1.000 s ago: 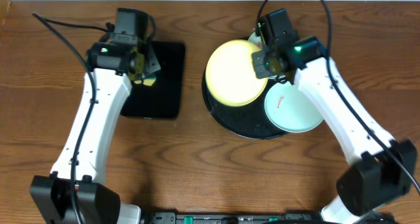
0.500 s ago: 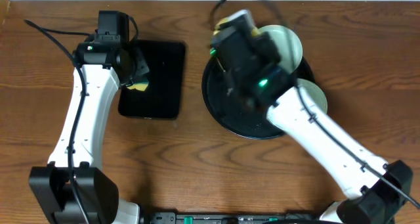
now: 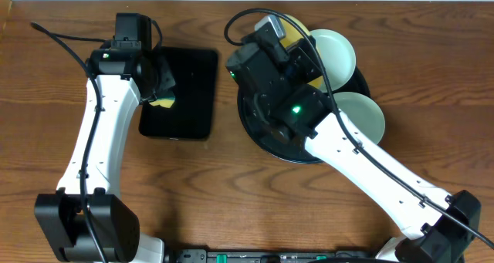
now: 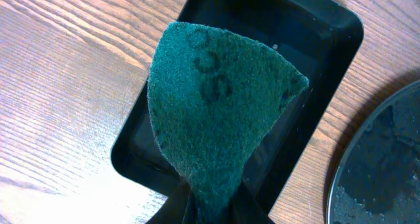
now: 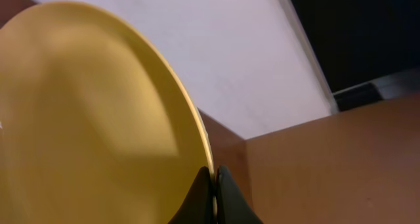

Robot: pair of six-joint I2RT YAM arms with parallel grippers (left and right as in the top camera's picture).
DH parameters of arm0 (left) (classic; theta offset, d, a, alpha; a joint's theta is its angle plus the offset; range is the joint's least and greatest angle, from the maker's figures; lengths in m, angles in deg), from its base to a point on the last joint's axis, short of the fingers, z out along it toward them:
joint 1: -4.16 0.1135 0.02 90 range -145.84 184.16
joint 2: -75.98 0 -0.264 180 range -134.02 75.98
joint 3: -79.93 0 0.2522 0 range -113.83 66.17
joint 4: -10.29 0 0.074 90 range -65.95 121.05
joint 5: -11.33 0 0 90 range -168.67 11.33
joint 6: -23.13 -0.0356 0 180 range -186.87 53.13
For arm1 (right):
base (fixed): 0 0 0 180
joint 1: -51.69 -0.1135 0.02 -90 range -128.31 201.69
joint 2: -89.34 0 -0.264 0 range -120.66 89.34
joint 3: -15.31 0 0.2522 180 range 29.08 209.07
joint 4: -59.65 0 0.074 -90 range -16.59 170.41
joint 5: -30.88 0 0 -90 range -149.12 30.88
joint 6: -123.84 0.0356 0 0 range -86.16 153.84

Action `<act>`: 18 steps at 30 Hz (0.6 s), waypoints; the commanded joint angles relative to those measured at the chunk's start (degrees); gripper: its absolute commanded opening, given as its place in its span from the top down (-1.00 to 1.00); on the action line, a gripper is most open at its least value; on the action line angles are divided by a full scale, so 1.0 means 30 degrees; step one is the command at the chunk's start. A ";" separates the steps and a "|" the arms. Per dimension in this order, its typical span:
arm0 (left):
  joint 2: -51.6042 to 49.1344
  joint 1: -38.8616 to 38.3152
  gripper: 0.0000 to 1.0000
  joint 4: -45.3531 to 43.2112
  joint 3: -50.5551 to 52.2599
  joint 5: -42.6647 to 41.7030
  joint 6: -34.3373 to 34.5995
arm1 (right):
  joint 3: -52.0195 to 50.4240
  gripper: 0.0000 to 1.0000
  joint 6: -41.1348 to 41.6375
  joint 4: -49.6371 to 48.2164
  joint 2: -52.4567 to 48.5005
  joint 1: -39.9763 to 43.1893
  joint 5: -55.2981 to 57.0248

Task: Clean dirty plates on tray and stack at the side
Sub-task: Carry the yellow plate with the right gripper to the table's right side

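Observation:
My right gripper is shut on the rim of the pale yellow plate, which it holds up on edge in the air. In the overhead view the raised right arm hides most of this plate; only a yellow sliver shows. Two pale mint plates lie on the round black tray, one at the back and one at the right. My left gripper is shut on a green scouring pad and hangs over the rectangular tray.
The small rectangular black tray lies left of the round tray, with a strip of wood between them. The round tray's wet edge shows at the right of the left wrist view. The raised right arm crosses over the round tray.
My right arm has lifted the yellow plate off the round tray and tipped it on edge, swinging up and back. The back mint plate is now uncovered. The left arm shifted slightly left.

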 commanded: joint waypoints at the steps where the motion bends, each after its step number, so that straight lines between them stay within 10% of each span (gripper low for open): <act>1: -0.0087 0.0095 0.85 0.0051 0.0117 0.0015 -0.0255 | 0.0015 0.98 0.3060 0.1086 0.0350 0.0984 -0.2688; 12: -0.0087 0.0095 0.85 0.0204 0.0117 0.0022 -0.0335 | 0.0007 0.98 1.0885 0.3789 0.0350 1.1759 -2.6199; 18: -0.0087 0.0095 0.85 0.0204 0.0117 0.0015 -0.0328 | -0.0117 0.98 1.0178 0.5865 0.0328 1.8469 -2.7467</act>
